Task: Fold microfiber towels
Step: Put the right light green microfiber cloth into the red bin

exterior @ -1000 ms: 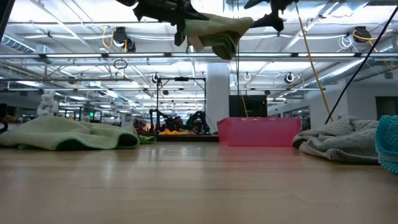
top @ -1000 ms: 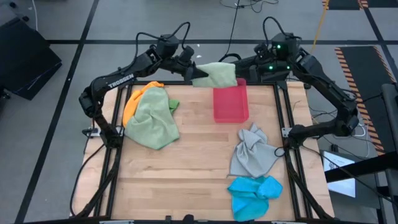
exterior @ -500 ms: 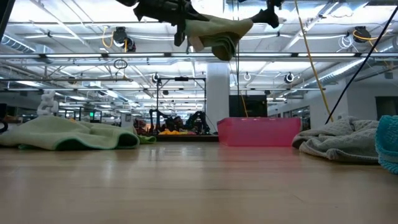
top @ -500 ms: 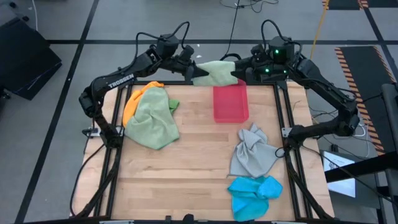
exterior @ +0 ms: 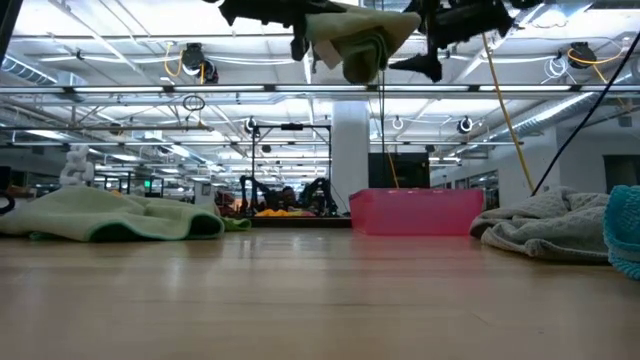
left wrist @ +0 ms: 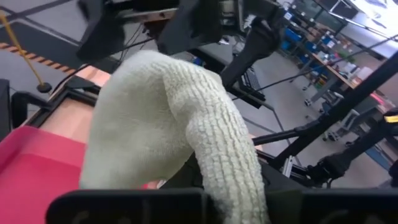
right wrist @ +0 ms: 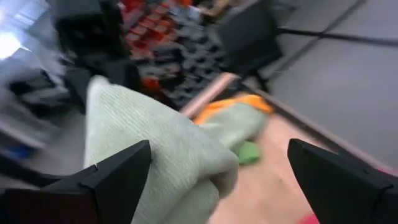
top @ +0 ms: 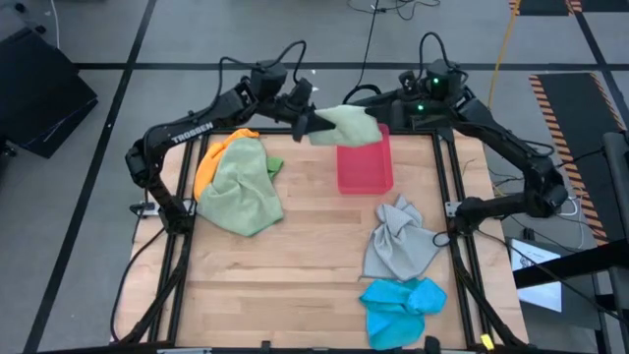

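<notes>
At the far edge of the table (top: 295, 295) in the high view, the left gripper (top: 308, 122) is clamped on a pale sage towel (top: 349, 125) held above the pink-red plastic tray (top: 364, 167), while the right gripper (top: 393, 98) stands wide apart just beside it; the orange-and-green heap (top: 236, 182), crumpled grey towel (top: 398, 241) and bright blue towel (top: 401, 307) lie unfolded, so most folding seems left. In the low view the sage cloth (exterior: 360, 45) hangs doubled and limp. In the left wrist view its ribbed, looped pile (left wrist: 168, 124) shows; in the right wrist view the splayed fingers (right wrist: 118, 180) flank it.

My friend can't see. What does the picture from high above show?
The left tool holds a pale green towel in the air over a pink tray; the open right tool is beside it. More towels lie on the wooden table.
</notes>
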